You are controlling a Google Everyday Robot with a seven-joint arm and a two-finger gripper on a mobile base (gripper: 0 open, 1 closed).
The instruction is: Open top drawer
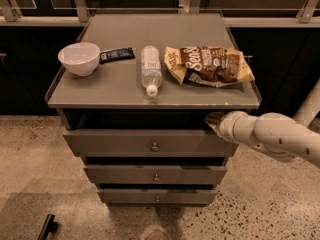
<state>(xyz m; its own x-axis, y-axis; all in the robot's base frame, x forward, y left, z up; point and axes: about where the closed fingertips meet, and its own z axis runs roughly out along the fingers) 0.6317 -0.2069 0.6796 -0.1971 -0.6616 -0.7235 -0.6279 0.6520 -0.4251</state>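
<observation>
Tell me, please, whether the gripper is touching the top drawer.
Cannot tell. The camera view shows the gripper at the right end of the top drawer, in the dark gap under the cabinet top, where any contact is hidden.

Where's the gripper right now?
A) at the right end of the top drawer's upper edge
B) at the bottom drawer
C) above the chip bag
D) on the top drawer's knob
A: the gripper sits at the right end of the upper edge of the top drawer, away from its knob.
</observation>
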